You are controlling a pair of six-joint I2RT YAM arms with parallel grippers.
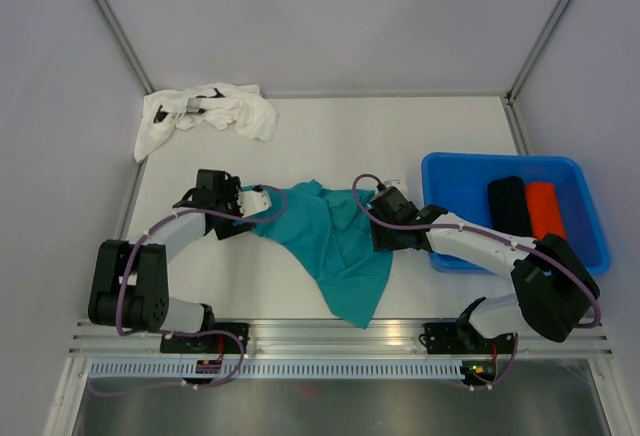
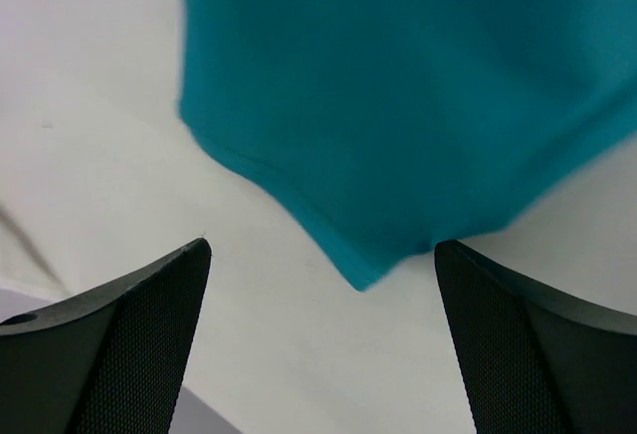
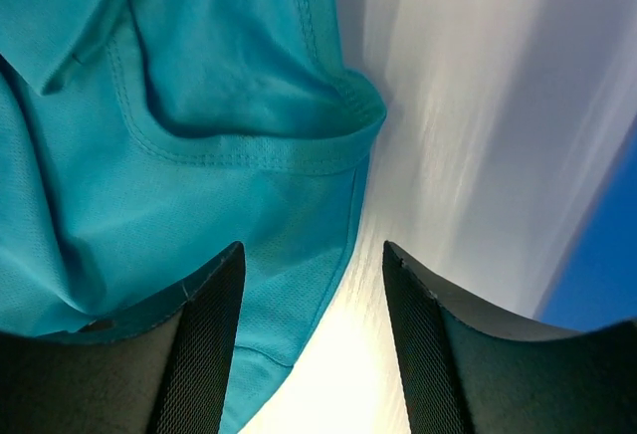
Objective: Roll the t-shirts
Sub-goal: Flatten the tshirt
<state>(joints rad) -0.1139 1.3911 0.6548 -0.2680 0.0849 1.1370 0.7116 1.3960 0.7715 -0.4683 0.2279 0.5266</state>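
Left pincer (image 2: pixel 322 247) gapes wide at a pointed corner of the soft teal t-shirt (image 2: pixel 398 96); right pincer (image 3: pixel 313 251), partly open, hangs over its stitched, rumpled hem.

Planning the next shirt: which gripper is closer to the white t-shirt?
Left. The left gripper is at the left edge of the teal shirt, in front of the white t-shirt; the right gripper is at its opposite edge, beside the blue bin.

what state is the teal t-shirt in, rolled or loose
Loose, not rolled: the teal t-shirt lies crumpled and partly spread on the table, creased, one corner trailing toward the near edge.
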